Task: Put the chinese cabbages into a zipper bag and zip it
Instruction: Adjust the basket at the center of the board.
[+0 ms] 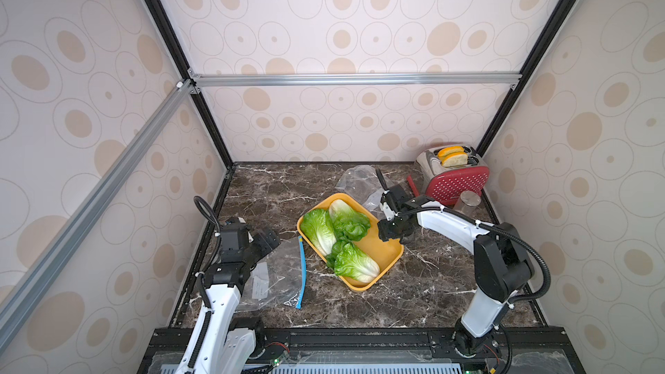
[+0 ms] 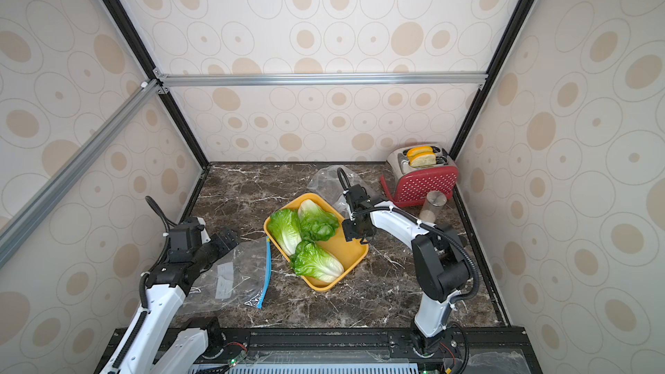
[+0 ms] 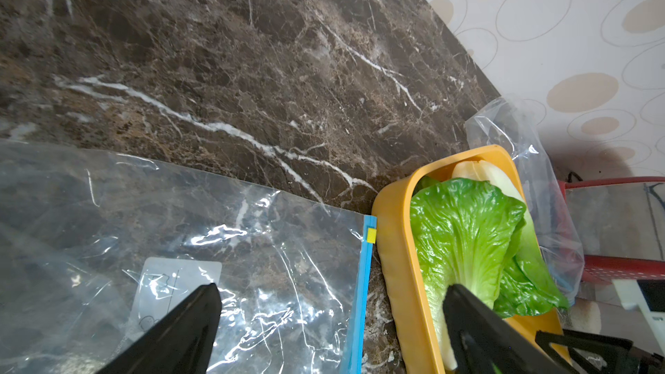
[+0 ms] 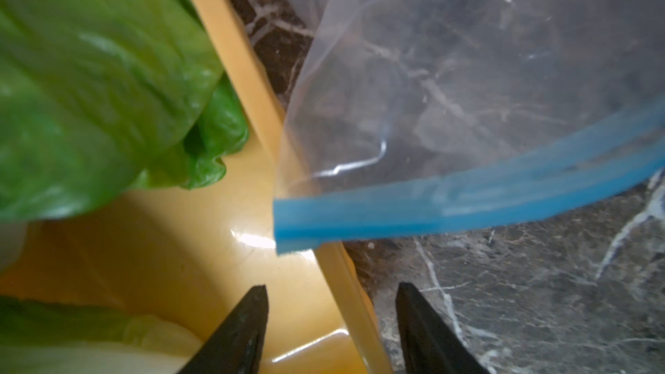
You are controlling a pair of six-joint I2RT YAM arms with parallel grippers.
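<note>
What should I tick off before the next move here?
1. Three chinese cabbages all in the yellow tray: ok.
2. Left gripper open, empty, over the flat zipper bag: ok.
3. That bag's mouth open: cannot tell.
4. Right gripper on a cabbage: not ok; jaws apart, astride the tray rim.
5. Second bag clear of the tray: not ok; its blue zip corner overlaps the rim.

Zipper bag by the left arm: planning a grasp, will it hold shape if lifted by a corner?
Probably not: the zipper bag is thin, wrinkled film lying flat, so it would likely droop. Its blue zip strip looks stiffer. Glossy and empty, it may slide easily.
</note>
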